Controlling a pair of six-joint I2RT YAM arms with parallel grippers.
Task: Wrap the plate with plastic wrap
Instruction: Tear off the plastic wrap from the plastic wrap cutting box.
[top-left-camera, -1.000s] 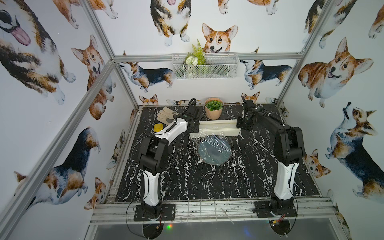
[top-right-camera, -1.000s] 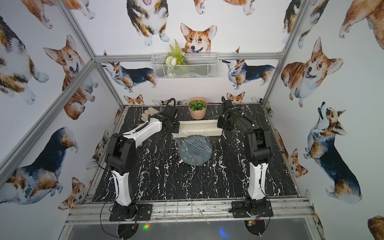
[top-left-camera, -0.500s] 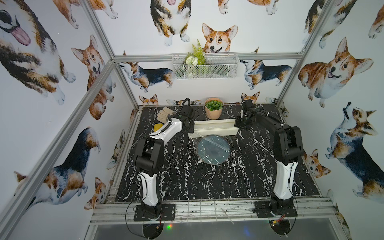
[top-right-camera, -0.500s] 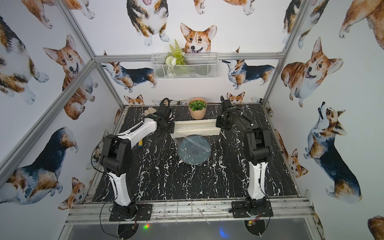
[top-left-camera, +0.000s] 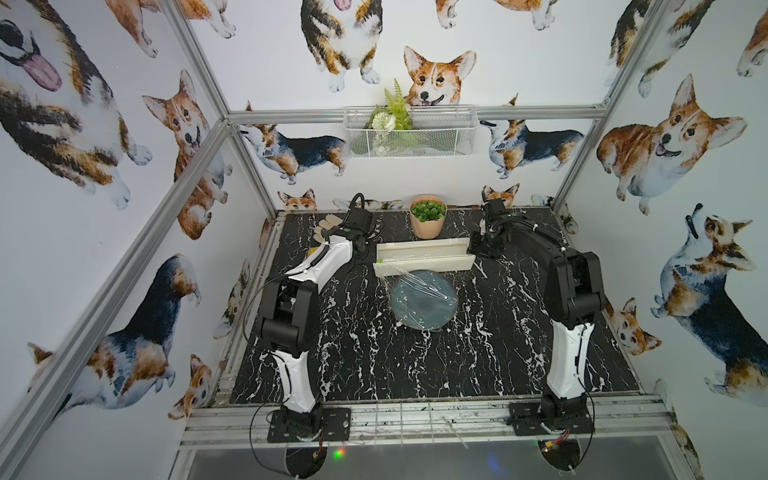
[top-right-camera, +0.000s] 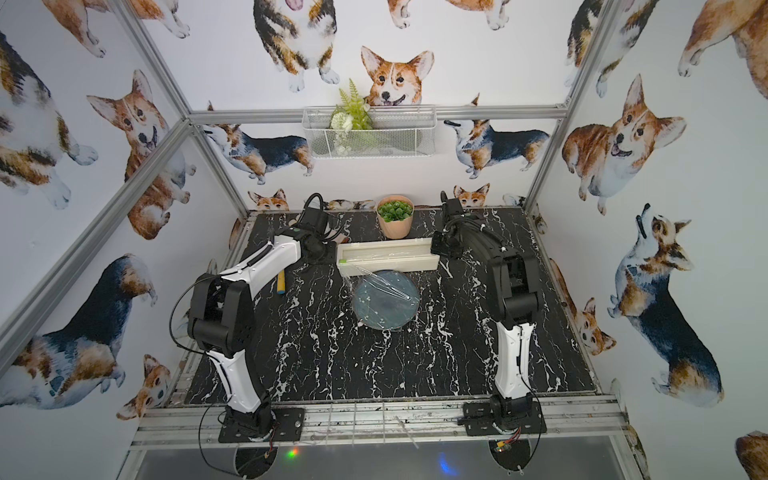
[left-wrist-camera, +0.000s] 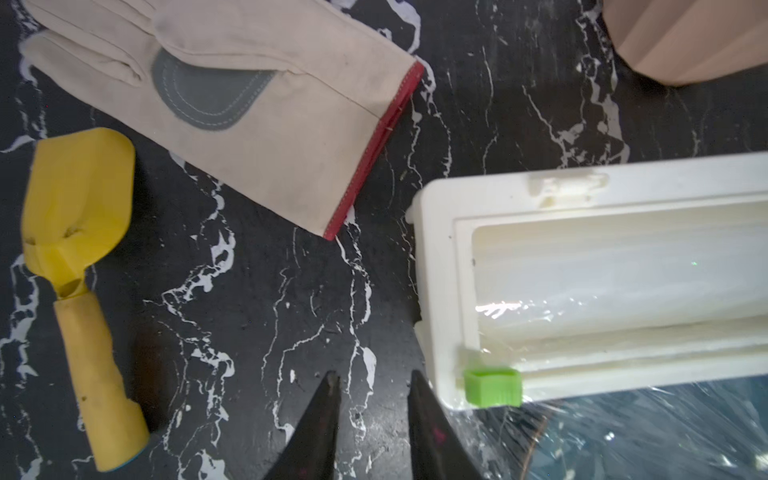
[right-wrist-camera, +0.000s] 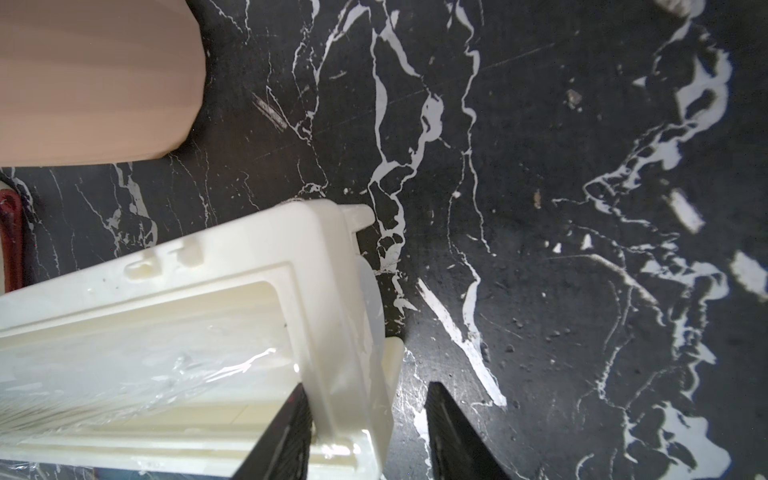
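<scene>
The blue-grey plate (top-left-camera: 423, 301) (top-right-camera: 385, 301) lies mid-table, just in front of the cream dispenser box (top-left-camera: 424, 254) (top-right-camera: 388, 257). Crinkled plastic wrap (top-left-camera: 419, 283) (left-wrist-camera: 665, 428) runs from the box down over the plate. The green slider (left-wrist-camera: 492, 387) sits at the box's left end. My left gripper (left-wrist-camera: 374, 380) (top-left-camera: 366, 250) hovers over bare table beside that end, open, nothing between its fingers. My right gripper (right-wrist-camera: 368, 392) (top-left-camera: 478, 245) stands open astride the box's right end wall, one finger inside over the window and one outside with a gap.
A beige glove (left-wrist-camera: 270, 112) (top-left-camera: 326, 226) and a yellow trowel (left-wrist-camera: 79, 266) (top-right-camera: 281, 284) lie left of the box. The peach plant pot (top-left-camera: 428, 220) (right-wrist-camera: 91, 79) stands right behind the box. A wire basket (top-left-camera: 405, 133) hangs on the back wall.
My left gripper has drawn back leftward from the box's left end and its jaws have narrowed. The film lies flatter on the plate. The right arm has stayed put.
</scene>
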